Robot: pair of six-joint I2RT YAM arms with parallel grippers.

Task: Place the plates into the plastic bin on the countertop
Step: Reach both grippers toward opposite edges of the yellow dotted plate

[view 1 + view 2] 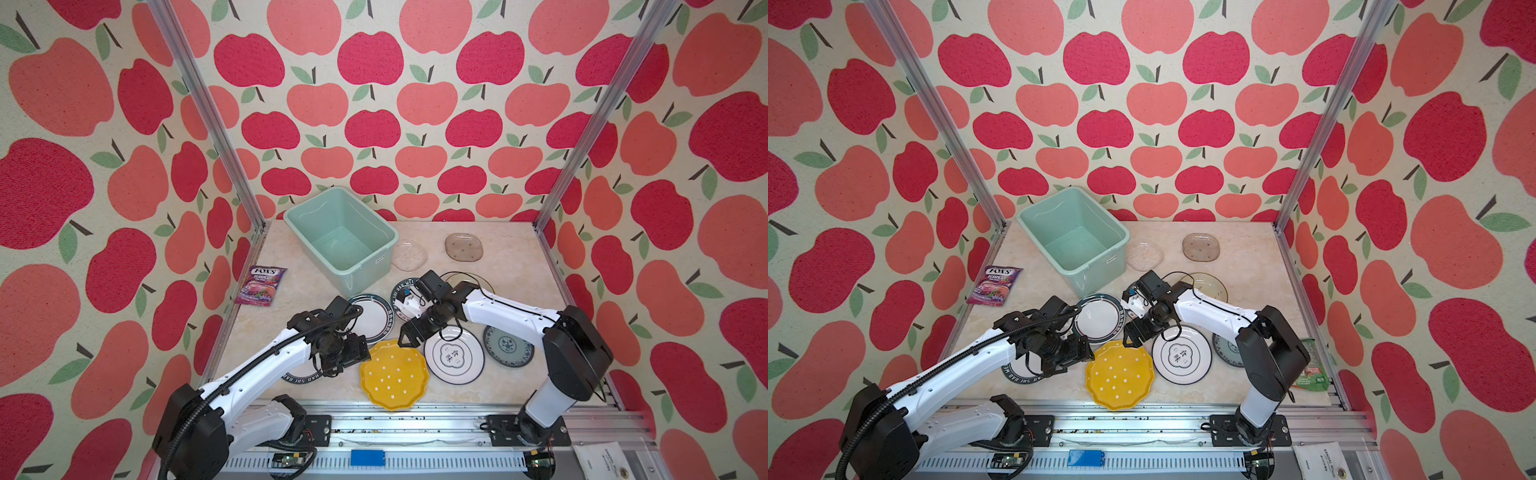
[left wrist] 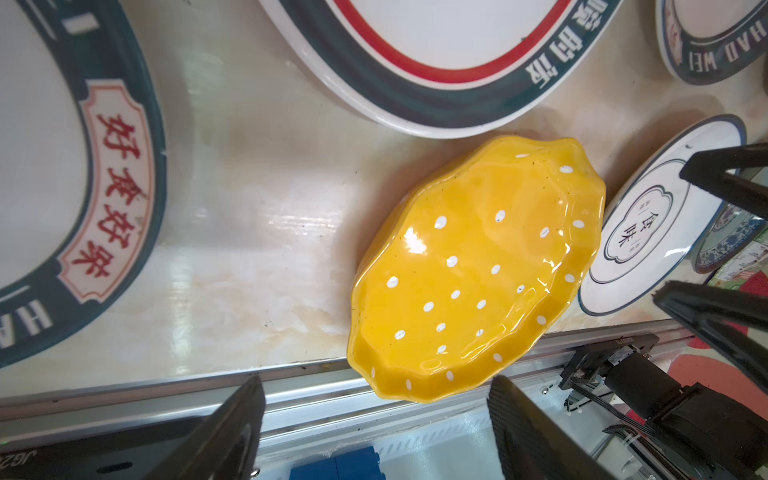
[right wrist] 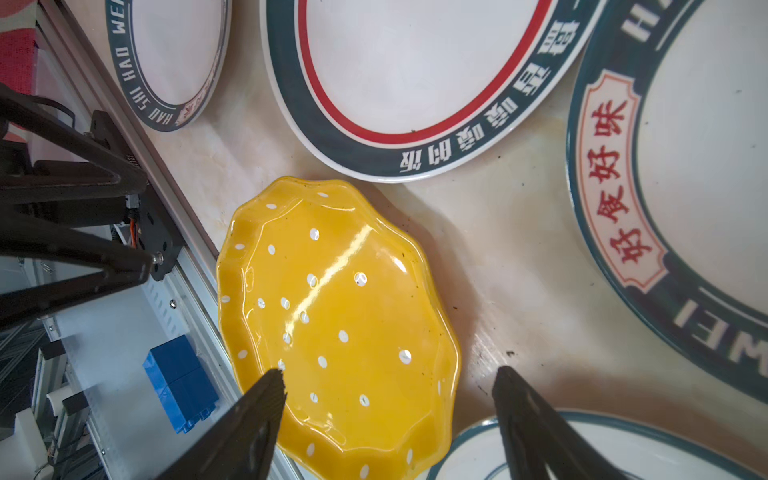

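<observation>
Nearest, yellow plate (image 1: 392,374): glossy, scalloped, white-dotted, flat at countertop (image 1: 511,257) front edge (rim overhangs). The left gripper (image 2: 376,382) & right gripper (image 3: 388,372) hover by it, both spread wide, holding nothing. Count: 9 plates (image 1: 453,357), all on countertop; 1 bin (image 1: 368,270), mint, empty, back-left, long axis running back-left to front-right.

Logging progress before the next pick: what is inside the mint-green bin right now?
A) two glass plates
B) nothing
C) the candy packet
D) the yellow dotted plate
B: in both top views the plastic bin shows only its bare floor. The yellow plate, the clear glass plate, the smoky glass plate and the candy packet all lie on the countertop.
</observation>
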